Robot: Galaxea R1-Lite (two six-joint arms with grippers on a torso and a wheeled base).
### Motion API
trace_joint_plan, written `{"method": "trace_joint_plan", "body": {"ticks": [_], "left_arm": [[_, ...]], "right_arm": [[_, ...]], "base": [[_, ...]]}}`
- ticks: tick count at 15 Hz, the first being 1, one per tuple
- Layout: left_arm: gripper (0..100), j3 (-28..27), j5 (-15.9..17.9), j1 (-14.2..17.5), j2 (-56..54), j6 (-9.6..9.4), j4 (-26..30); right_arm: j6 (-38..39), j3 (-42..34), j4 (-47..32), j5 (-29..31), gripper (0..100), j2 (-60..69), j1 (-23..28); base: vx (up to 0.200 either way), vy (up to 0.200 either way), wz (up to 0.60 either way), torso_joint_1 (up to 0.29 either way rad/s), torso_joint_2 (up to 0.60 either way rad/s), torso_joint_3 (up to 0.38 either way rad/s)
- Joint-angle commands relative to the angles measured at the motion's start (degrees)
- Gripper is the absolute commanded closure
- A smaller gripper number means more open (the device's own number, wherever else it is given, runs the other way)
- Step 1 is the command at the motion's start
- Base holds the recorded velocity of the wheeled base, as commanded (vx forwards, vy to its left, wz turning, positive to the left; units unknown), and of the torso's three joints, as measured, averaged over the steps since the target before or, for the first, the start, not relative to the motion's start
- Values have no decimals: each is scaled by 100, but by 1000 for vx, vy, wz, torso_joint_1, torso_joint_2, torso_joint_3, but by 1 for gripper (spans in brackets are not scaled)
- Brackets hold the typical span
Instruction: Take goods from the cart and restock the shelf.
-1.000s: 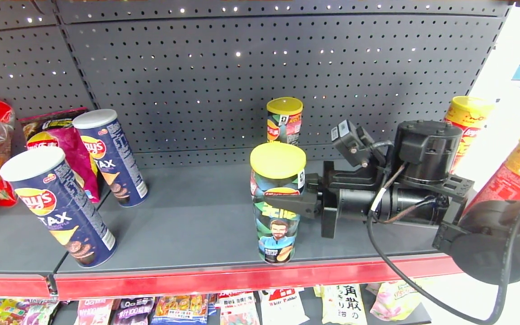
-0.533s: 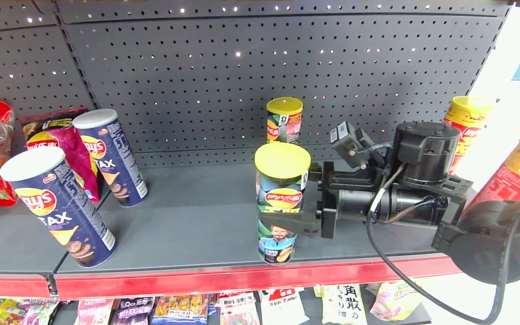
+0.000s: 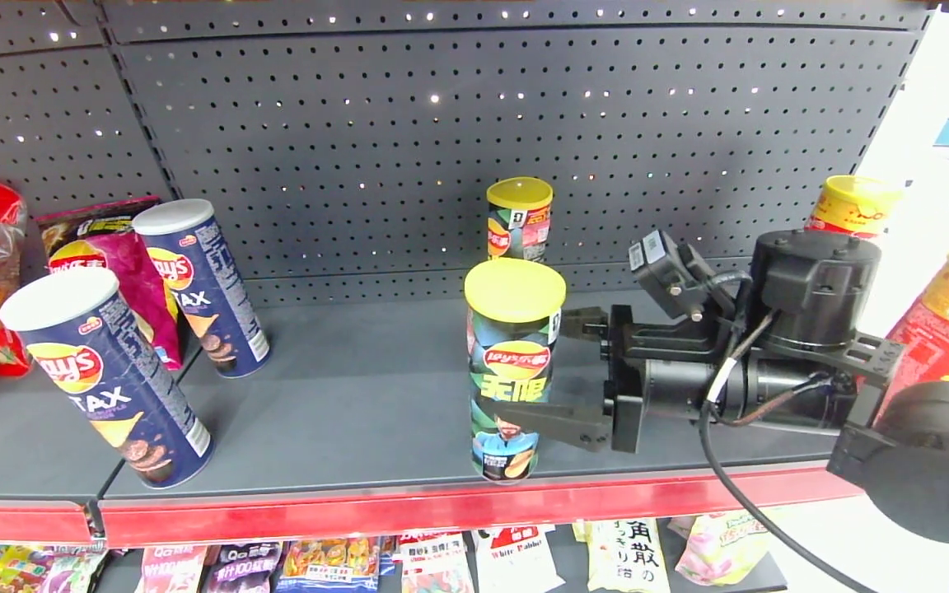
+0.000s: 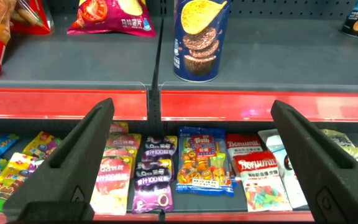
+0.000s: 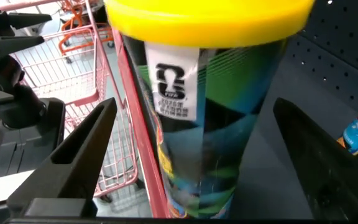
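A green-and-blue chip can with a yellow lid [image 3: 512, 371] stands upright near the front edge of the grey shelf [image 3: 343, 412]. My right gripper [image 3: 534, 369] is open at the can's right side, one finger in front of the can and the other behind it, neither pressing on it. In the right wrist view the same can [image 5: 210, 112] stands between the spread fingers [image 5: 73, 162]. My left gripper [image 4: 194, 168] is open and holds nothing, lower down, facing the shelf's red front rail [image 4: 166, 102].
A second yellow-lidded can [image 3: 519, 218] stands at the back. Two blue cans [image 3: 104, 375] [image 3: 201, 284] and snack bags [image 3: 108, 255] are at the left, red-yellow cans [image 3: 948, 325] at the right. Candy bags [image 4: 197, 168] fill the lower shelf. A pink cart [image 5: 73, 81] stands behind.
My right gripper let go of the yellow-lidded can, spread its fingers and drew back to the right. The can stayed upright on the shelf.
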State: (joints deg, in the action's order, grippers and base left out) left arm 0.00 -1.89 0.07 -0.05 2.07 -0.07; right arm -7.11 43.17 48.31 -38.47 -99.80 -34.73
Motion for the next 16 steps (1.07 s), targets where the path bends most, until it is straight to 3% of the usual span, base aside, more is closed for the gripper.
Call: {"method": "trace_joint_plan", "body": {"ticks": [1, 5, 10, 12, 13, 16], "left_arm": [[0, 0, -4, 1, 5, 4, -1], [0, 0, -4, 1, 5, 4, -1], [0, 0, 4, 1, 5, -5, -1], [0, 0, -4, 1, 5, 4, -1], [0, 0, -4, 1, 5, 4, -1], [0, 0, -4, 1, 5, -5, -1]], "right_arm": [[-1, -388, 3, -2, 0, 330, 107], [-1, -1267, 3, -2, 0, 954, 283], [-10, -3640, -6, -20, 0, 3002, 423], [-10, -4035, -50, -37, 0, 3485, 538], [16, -4317, -314, -81, 0, 4109, 933], [104, -4246, -1799, -363, 0, 5797, 1917]], "base": [[0, 0, 0, 0, 0, 0], [0, 0, 0, 0, 0, 0], [0, 0, 0, 0, 0, 0], [0, 0, 0, 0, 0, 0], [0, 0, 0, 0, 0, 0], [0, 0, 0, 0, 0, 0]]}}
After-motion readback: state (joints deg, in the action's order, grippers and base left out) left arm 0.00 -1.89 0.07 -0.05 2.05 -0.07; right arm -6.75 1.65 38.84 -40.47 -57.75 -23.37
